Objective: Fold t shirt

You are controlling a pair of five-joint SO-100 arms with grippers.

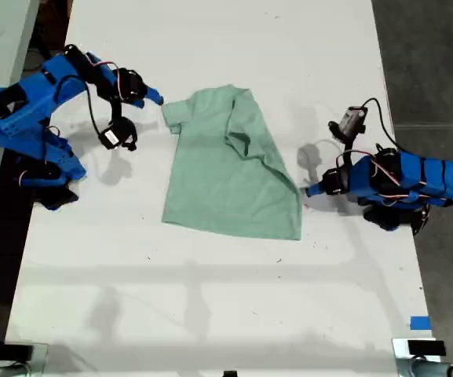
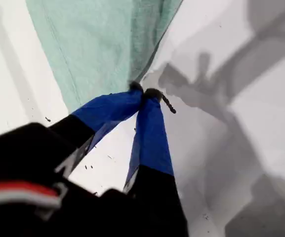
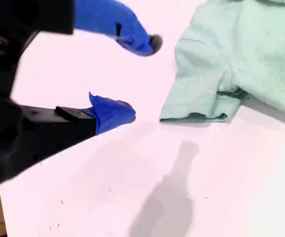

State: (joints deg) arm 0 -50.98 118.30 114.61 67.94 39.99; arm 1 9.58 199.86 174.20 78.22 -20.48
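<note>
The t shirt (image 1: 230,169) lies on the white table (image 1: 210,298), one side folded over its middle, between the two blue arms. My first gripper (image 2: 144,93) sits at the shirt's edge on the exterior view's right, jaws closed tip to tip; whether cloth is pinched there I cannot tell. My second gripper (image 3: 140,79) hovers just beside the shirt's sleeve (image 3: 196,94), jaws apart and empty.

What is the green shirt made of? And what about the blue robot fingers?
The t shirt looks like soft woven or knitted cloth: matte, wrinkled, with folds and a stitched hem. The fingers of my first gripper look like smooth hard plastic, probably printed, with dark tips that may be rubber.
</note>
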